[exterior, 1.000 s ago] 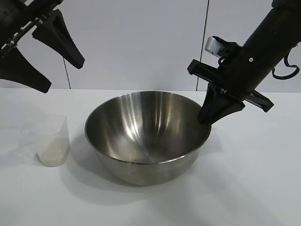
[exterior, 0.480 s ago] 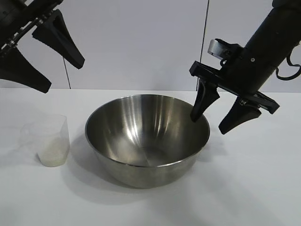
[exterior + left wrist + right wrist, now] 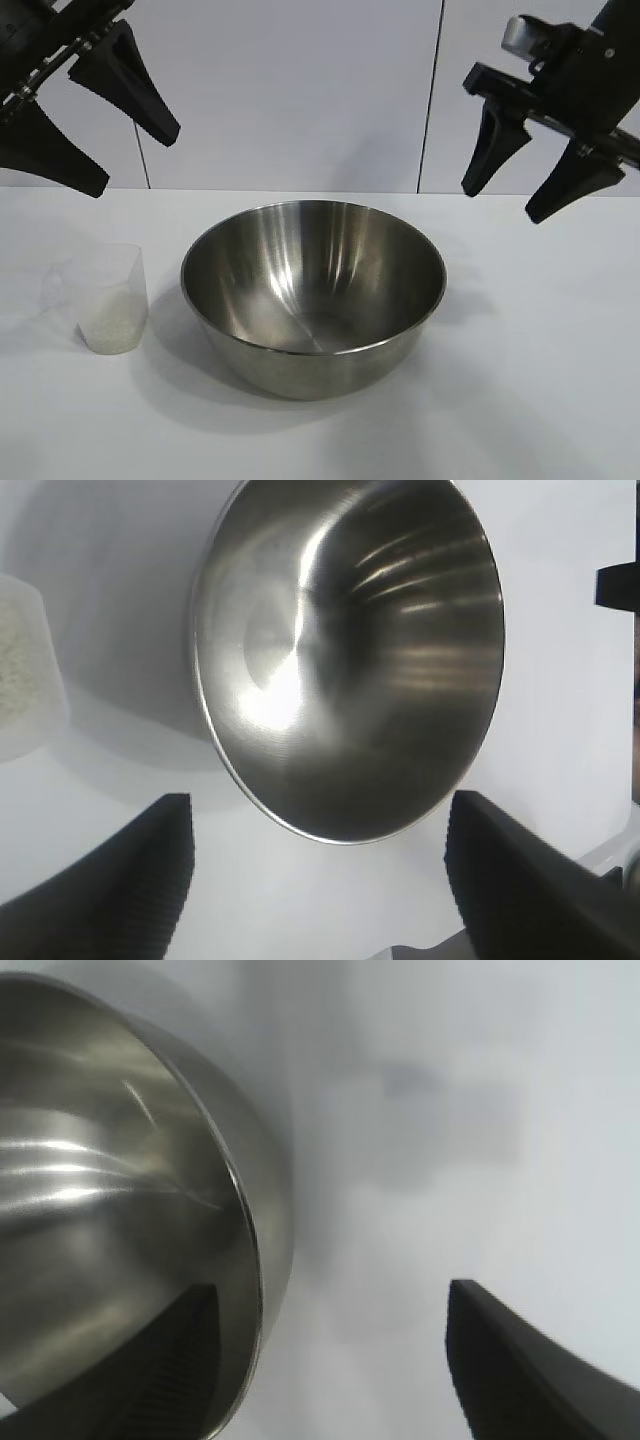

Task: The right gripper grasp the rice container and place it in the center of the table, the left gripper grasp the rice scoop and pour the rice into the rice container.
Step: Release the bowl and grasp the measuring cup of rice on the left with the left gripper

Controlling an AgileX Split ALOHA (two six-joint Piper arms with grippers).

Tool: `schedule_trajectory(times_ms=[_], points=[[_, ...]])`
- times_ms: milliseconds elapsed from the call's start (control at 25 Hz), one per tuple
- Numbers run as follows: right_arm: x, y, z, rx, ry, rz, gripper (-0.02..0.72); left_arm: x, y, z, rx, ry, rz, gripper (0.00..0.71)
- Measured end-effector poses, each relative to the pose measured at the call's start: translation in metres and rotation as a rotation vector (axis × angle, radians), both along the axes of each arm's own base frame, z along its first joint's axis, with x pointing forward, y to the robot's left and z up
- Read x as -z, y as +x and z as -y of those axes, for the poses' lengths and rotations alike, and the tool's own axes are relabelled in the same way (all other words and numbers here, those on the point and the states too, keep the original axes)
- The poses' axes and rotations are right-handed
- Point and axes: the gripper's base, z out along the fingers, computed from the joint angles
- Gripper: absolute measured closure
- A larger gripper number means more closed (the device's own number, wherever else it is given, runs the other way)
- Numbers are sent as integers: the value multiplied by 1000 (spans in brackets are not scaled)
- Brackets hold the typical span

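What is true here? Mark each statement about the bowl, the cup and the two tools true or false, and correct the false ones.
1. The steel bowl is empty. True.
2. The right tool is clamped on the bowl's rim. False: it hangs open above the table, clear of the bowl.
3. The plastic cup holds rice. True.
4. The left tool is holding the cup. False: it hangs open in the air above it, holding nothing.
5. The cup stands inside the bowl. False: it stands on the table beside the bowl, apart from it.

Right pincer (image 3: 330, 1360) spread above table (image 3: 450, 1110); rice container (image 3: 120, 1210) rim apparently untouched.
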Motion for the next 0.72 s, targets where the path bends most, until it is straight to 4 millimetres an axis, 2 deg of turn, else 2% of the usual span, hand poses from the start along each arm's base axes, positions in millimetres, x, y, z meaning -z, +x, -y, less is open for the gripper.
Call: schedule_trajectory(times_ms=[240,720], points=[[-16,-5,2,-36,-24,-76,252,0,0,0,-2,0,2,197],[-42,-12,-2,-26,32,-5,252,0,1,0,-7,1,9,197]])
